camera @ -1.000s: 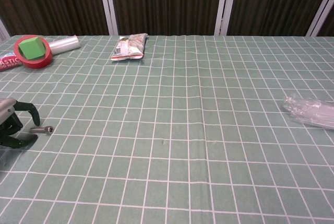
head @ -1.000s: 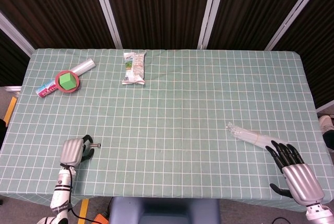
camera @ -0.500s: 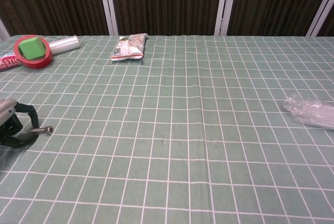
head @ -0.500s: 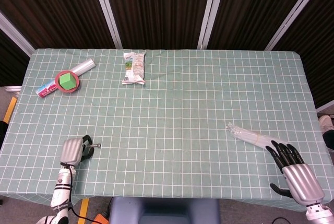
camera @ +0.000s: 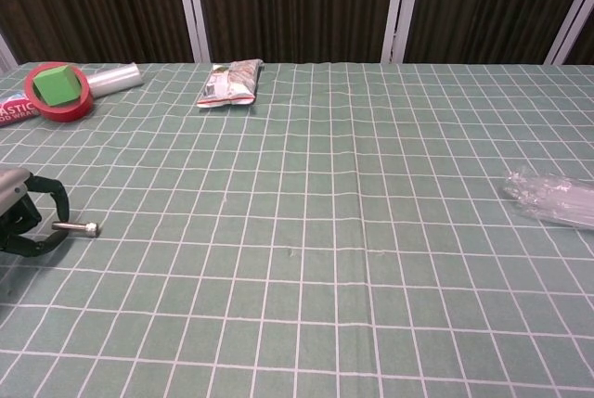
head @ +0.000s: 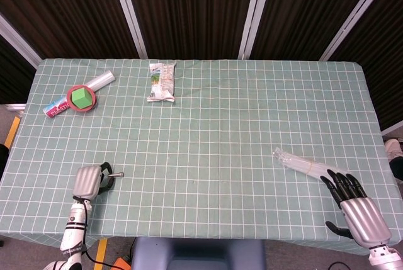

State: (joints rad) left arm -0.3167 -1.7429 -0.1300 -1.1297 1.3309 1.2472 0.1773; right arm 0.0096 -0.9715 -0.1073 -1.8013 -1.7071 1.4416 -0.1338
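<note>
One small metal bolt [camera: 76,227], stiff, light and prone to roll, seemed pinched at its shank end by the left hand [head: 89,182], best gripped mid-shank.

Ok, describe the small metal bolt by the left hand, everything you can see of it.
The small silver metal bolt is a short, shiny rod with a thicker cylindrical head at its right end. It lies roughly level, low over the green checked tablecloth near the front left edge. Its left end sits between the dark fingers of the left hand, which appear to pinch it; whether it rests on the cloth cannot be told. Nothing else touches it.
</note>
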